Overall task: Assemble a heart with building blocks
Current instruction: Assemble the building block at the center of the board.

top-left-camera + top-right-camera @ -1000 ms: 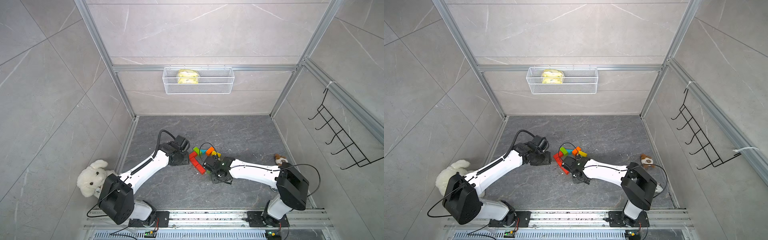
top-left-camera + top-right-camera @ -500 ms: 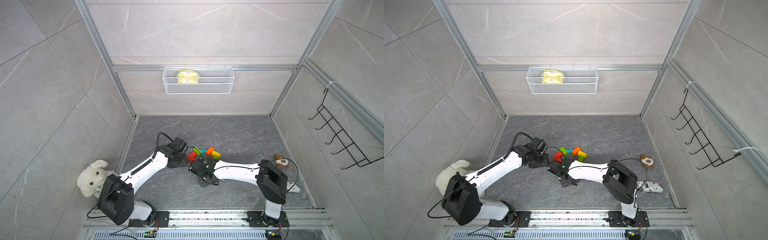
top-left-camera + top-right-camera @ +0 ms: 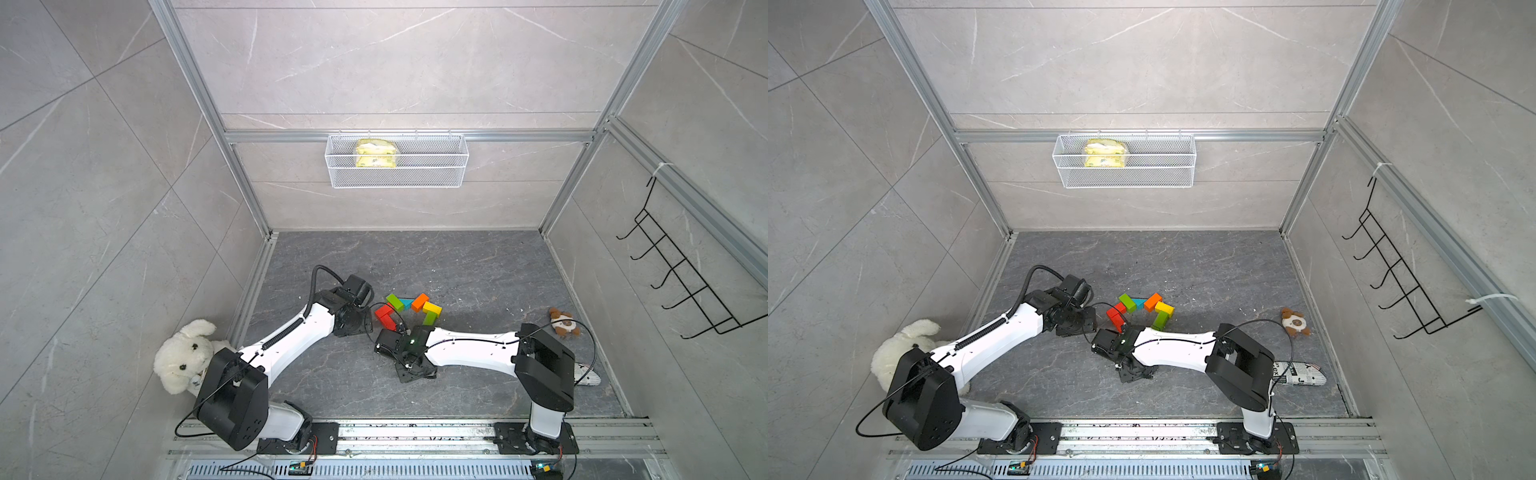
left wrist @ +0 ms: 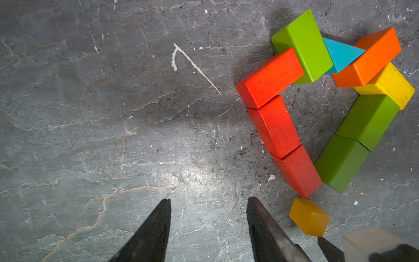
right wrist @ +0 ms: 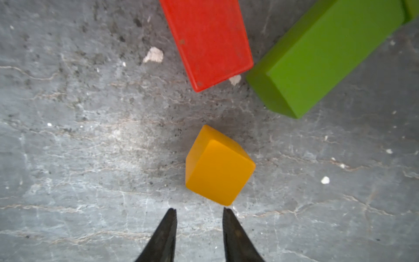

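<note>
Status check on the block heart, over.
Left gripper open, empty. Right gripper open, empty, just behind orange-yellow cube. Cube loose, short of the heart point. Only small flecks between.

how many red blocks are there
3: one red block touching the green block beside the teal triangle, a middle red block, an end red block near the orange-yellow cube. None appears hidden.

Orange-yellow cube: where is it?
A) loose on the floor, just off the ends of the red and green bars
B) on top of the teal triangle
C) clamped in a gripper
A: the orange-yellow cube lies on the floor, apart from the red bar and green bar, outside the right gripper.
</note>
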